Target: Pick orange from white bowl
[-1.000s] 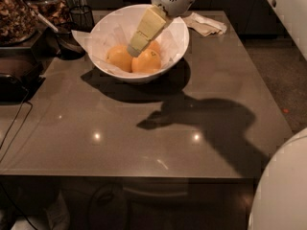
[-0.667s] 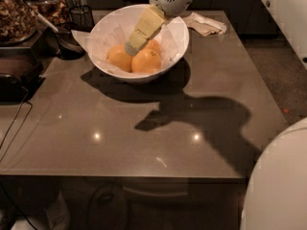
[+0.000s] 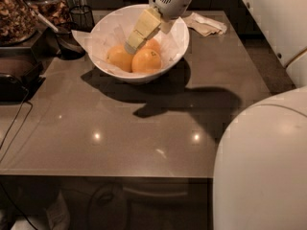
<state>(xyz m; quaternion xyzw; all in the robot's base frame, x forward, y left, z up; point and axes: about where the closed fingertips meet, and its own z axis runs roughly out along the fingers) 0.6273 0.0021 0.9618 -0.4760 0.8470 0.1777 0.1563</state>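
The white bowl (image 3: 103, 32), wide and lined with crinkled white paper, stands at the back of the grey table. Three oranges lie in it: one at the left (image 3: 118, 58), one at the front (image 3: 147, 61) and one behind (image 3: 153, 44). My gripper (image 3: 130, 47) comes down from the upper right, pale yellow under a white wrist. It reaches into the bowl, and its tip is at the left orange, between it and the back one. No orange is lifted.
A small dark glass cup (image 3: 82, 16) and a dark scoop (image 3: 67, 44) stand left of the bowl. A jar of nuts (image 3: 14, 13) and a black appliance (image 3: 14, 75) are at the far left. A crumpled napkin (image 3: 206, 25) lies at the back right. My white body (image 3: 261, 166) fills the lower right.
My gripper has edged slightly to the left inside the bowl. The oranges have not moved. My white body covers more of the lower right.
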